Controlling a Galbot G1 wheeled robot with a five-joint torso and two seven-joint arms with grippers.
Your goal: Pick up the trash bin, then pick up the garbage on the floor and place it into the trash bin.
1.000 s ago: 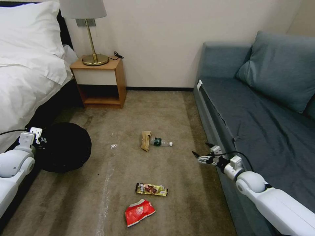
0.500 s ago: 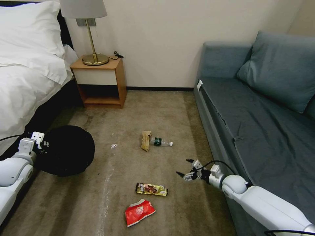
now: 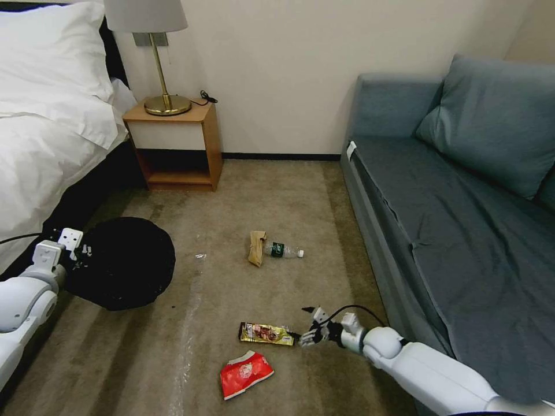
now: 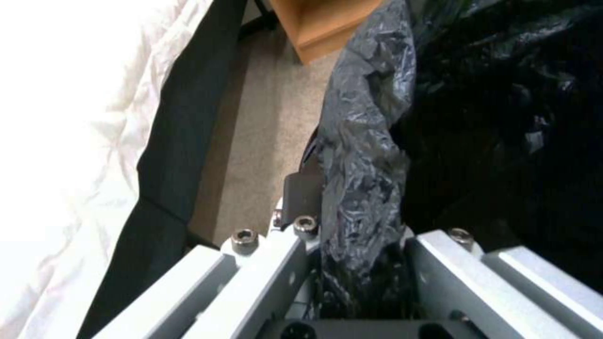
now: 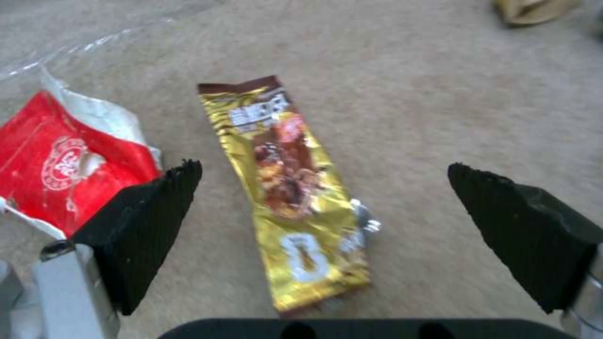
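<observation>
The left gripper [image 4: 358,263] had its jaws clamped on a fold of the black liner bag [image 4: 367,141] at the rim of the trash bin [image 3: 124,263]. That grip let it hold the bin at the robot's left beside the bed [image 3: 40,144], mouth up and ready to take litter.

The right gripper [image 3: 307,330] was low over the carpet [image 3: 243,196] with its jaws spread wide, one black pad [image 5: 144,221] on either side of the yellow-brown wrapper [image 5: 292,188]. The wrapper lay flat between the jaws, its near end just under them, so the opening looked set to straddle its narrow width. The red snack bag [image 3: 245,374] lay just outside one jaw, close enough that a careless closing might catch it too. The tan paper wrapper [image 3: 256,247] and the bottle [image 3: 283,251], touching each other, lay well beyond the jaws, farther out on the floor. Nothing had yet been gripped from the carpet, by the look of it.
</observation>
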